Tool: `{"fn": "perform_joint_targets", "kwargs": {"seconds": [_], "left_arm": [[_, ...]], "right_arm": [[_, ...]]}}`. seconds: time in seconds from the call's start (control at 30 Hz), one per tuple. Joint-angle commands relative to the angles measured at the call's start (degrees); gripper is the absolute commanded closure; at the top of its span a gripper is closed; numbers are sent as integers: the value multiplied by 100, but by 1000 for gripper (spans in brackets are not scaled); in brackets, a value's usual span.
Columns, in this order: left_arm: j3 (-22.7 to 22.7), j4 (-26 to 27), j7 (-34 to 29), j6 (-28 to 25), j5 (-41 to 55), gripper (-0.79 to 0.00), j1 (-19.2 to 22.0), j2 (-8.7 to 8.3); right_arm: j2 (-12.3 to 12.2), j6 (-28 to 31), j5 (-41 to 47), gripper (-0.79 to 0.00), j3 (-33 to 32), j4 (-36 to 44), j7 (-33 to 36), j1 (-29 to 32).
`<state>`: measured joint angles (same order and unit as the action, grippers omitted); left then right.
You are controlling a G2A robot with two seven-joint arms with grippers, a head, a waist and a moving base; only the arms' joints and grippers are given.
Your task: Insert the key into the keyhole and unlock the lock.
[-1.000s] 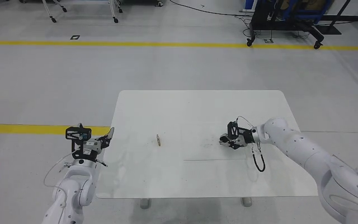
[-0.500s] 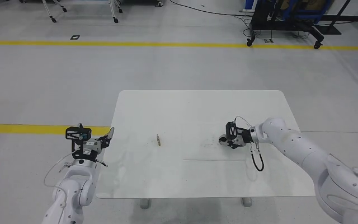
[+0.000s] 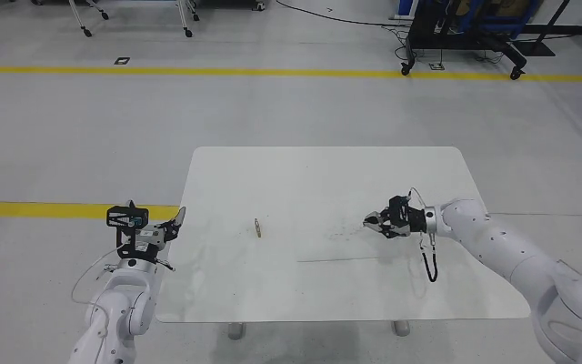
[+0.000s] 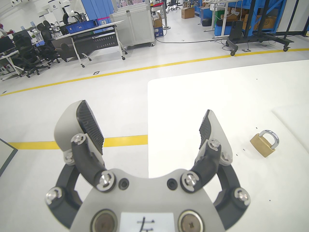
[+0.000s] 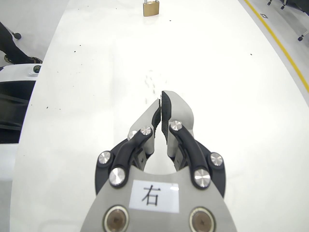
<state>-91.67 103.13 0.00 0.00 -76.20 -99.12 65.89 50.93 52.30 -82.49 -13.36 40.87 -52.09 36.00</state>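
lock (image 3: 257,227): brass padlock with a silver shackle, shackle closed. It sits on the table left of centre, well apart from both grippers. In the right wrist view (image 5: 150,5) it looks to stand on its base, shackle up, broad face toward that gripper. In the left wrist view (image 4: 264,143) it shows at a tilt.
key: cannot be made out. A tiny pale speck (image 5: 158,98) sits at the right gripper's tips, too small to say what it is.
right gripper (image 3: 370,221): over the table right of centre, pointing toward the lock. The wrist view (image 5: 160,97) shows the fingers pressed together at the tips, with a thin gap between the pads farther back. Whether anything is pinched there I cannot tell.
left gripper (image 3: 171,225): off the table, just beside its left edge, at about the same depth as the lock. In its wrist view (image 4: 146,112) the fingers stand wide apart with nothing between them, ribbed pads facing each other.
table (image 3: 318,173): white top with rounded corners. The right wrist view shows scattered dark flecks and a patch of faint scuffs just beyond the right gripper's tips.
cable (image 3: 427,264): black loop hanging from the right arm behind the gripper, seen over the table's near right part.
floor: pale grey, with yellow lines (image 3: 91,69) running across beyond the table and level with its middle.
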Motion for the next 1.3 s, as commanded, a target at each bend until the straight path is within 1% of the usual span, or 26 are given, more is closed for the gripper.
{"fn": "perform_joint_targets", "kwargs": {"seconds": [0.0,0.33,0.4,0.47,0.53,0.73,0.83,0.93,1.13,1.17,1.27], "left_arm": [[0,0,0,0,0,-785,0,0],[0,0,0,0,0,-785,0,0],[0,0,0,0,0,-785,0,0],[0,0,0,0,0,-785,0,0],[0,0,0,0,0,-785,0,0],[0,0,0,0,0,-785,0,0],[0,0,0,0,0,-785,0,0],[0,0,0,0,0,-785,0,0],[0,0,0,0,0,-785,0,0],[33,57,29,-104,91,-785,11,4],[156,206,126,-693,623,-785,79,18]], "right_arm": [[-16,29,52,0,-19,21,39,12],[-16,29,52,0,-19,21,39,12],[4,-114,29,0,-28,240,125,86],[28,-101,202,0,-97,380,-91,164],[51,-222,452,0,-128,693,-213,240],[105,-256,1541,0,-265,1258,-248,256],[74,-424,1756,0,-350,1431,-416,315],[-47,-672,1855,0,-462,1674,-665,423],[-67,-708,1873,0,-477,1696,-702,445],[-67,-708,1873,0,-477,1696,-702,445],[-67,-708,1873,0,-477,1696,-702,445]]}}
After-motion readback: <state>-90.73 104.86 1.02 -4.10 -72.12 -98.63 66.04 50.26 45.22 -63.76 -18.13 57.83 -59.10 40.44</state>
